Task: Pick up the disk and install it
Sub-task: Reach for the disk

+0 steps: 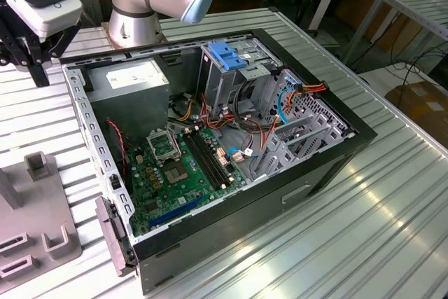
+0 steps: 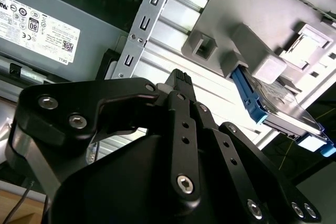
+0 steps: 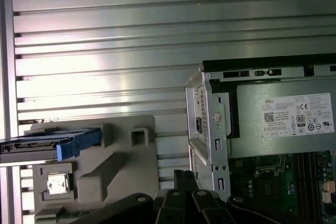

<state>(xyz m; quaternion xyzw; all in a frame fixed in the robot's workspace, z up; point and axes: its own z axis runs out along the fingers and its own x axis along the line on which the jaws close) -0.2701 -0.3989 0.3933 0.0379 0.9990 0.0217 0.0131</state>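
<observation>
**Ribbed metal table (image 3: 105, 51): disk parked in fixture**

The disk (image 2: 287, 114) is standing on edge in the grey fixture (image 2: 247, 30) in both wrist views, one end being cut off by the frame edge in the first wrist view. The gripper (image 2: 178, 77) is hovering clenched on nothing between fixture and open computer case (image 1: 231, 138), apart from the disk.

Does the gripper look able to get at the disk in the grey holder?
Probably yes. The disk stands on edge in the grey holder, outside the computer case, with nothing covering it. The gripper hangs near it, not touching.
</observation>
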